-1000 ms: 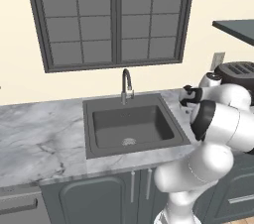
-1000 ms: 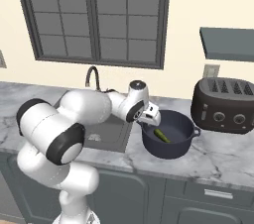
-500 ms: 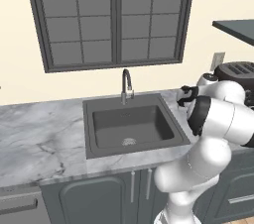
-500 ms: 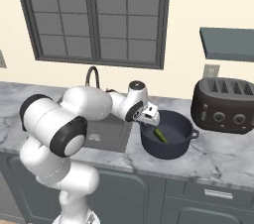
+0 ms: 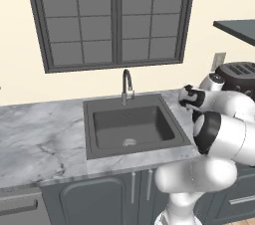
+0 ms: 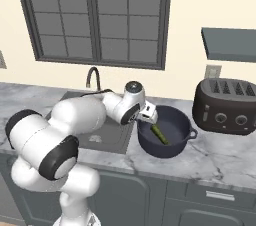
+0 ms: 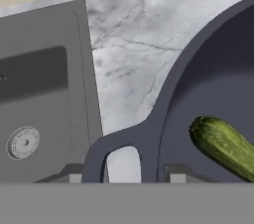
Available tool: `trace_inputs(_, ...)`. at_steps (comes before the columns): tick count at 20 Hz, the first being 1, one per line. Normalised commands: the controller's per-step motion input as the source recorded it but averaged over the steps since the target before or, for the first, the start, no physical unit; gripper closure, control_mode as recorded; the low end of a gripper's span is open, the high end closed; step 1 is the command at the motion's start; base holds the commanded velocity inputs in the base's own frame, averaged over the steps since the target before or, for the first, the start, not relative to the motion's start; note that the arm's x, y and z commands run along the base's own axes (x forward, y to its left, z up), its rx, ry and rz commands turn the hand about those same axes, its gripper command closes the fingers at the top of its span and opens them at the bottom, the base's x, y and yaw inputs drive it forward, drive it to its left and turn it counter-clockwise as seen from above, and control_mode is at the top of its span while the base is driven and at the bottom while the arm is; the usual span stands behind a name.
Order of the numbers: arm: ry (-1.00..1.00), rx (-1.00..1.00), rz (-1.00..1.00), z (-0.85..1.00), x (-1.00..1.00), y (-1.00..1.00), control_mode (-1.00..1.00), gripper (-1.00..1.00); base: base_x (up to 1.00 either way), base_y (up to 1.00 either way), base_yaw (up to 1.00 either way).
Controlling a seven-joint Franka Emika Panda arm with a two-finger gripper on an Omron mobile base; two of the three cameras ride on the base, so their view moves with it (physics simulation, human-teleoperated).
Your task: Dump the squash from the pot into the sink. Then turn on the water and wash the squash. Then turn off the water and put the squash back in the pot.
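Bright, even rendered light; soft shadows; sharp

Both base views looked forward and down from behind, sharing the sink and tabletop. The hand view sat close above the pot handle.

A grey-veined marble countertop runs beneath a dark-framed window, with a dark grey rectangular sink recessed into it. Just to the right of the sink, a round navy-blue pot sits on the marble, its side handle facing the basin. Further right of the sink, past the pot, stands a black toaster.
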Motion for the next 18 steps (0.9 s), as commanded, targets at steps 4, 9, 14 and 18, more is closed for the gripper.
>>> trace_inputs(4, -0.29, 0.00, 0.03, 0.57, -0.26, 0.64, -1.00, 1.00, 0.00, 0.00, 0.00)
trace_inputs(9, -0.21, 0.00, 0.03, 0.60, -0.12, 0.72, -1.00, 1.00, 0.00, 0.00, 0.00)
trace_inputs(14, -0.11, 0.05, 0.05, 0.78, 0.02, 0.52, -1.00, 1.00, 0.00, 0.00, 0.00)
trace_inputs(18, -0.03, 0.17, 0.06, 0.89, 0.16, 0.28, -1.00, 1.00, 0.00, 0.00, 0.00)
